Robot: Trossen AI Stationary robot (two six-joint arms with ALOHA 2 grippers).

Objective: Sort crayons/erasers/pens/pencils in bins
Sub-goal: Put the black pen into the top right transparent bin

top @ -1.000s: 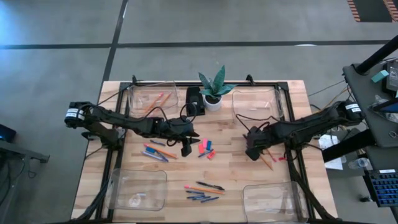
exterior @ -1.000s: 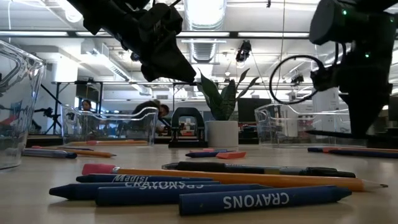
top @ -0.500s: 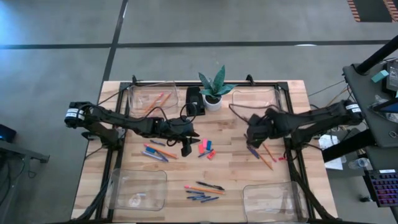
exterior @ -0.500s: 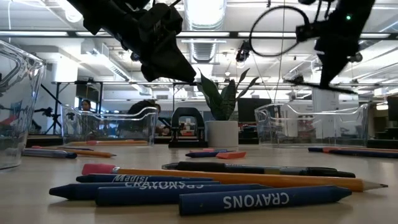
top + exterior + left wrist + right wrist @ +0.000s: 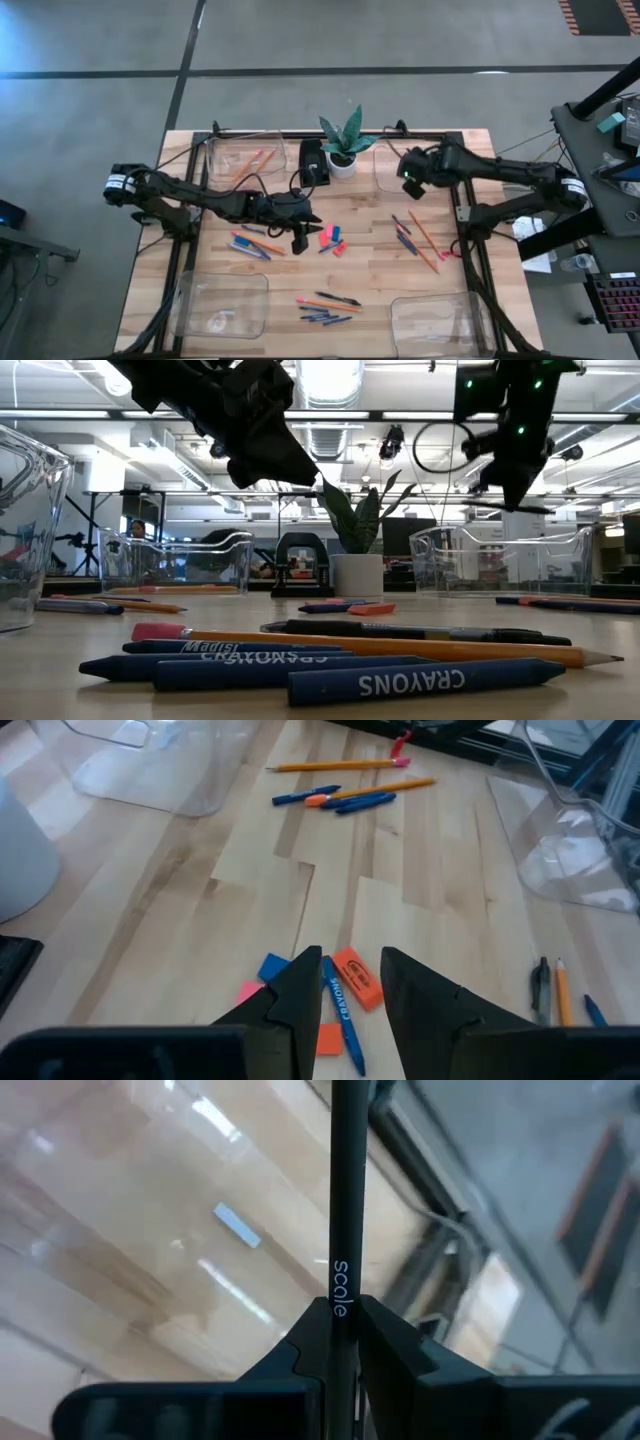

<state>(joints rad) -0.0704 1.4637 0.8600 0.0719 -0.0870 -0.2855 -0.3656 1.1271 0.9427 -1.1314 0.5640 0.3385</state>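
Observation:
My right gripper (image 5: 409, 186) hangs over the far right bin (image 5: 436, 160), shut on a slim black pen (image 5: 343, 1200). My left gripper (image 5: 350, 995) is open above the table's middle. Below its fingers lie a blue crayon (image 5: 343, 1012) and pink, red and blue erasers (image 5: 330, 238), none of them touched. Two orange pencils lie in the far left bin (image 5: 240, 160). More pens and pencils (image 5: 417, 236) lie on the wood at the right. Crayons, a pencil and a pen (image 5: 325, 308) lie near the front edge. My right gripper pinches the black pen's shaft (image 5: 341, 1285) between its two fingers, at a printed word. The fingers slant down from above and lie across the pen. In the low view the pen (image 5: 505, 507) hangs about level under the gripper, clear of table and bin.
A potted plant (image 5: 343, 150) and a small black box (image 5: 314, 162) stand between the two far bins. Two more clear bins sit at the near left (image 5: 222, 305) and near right (image 5: 436, 320). A few sticks (image 5: 255, 243) lie left of the erasers.
My right gripper has risen from the sticks at the table's right and swung toward the far edge, tipping as it went. It has stayed shut on the pen, which is lifted clear of the table and is now over the far right bin.

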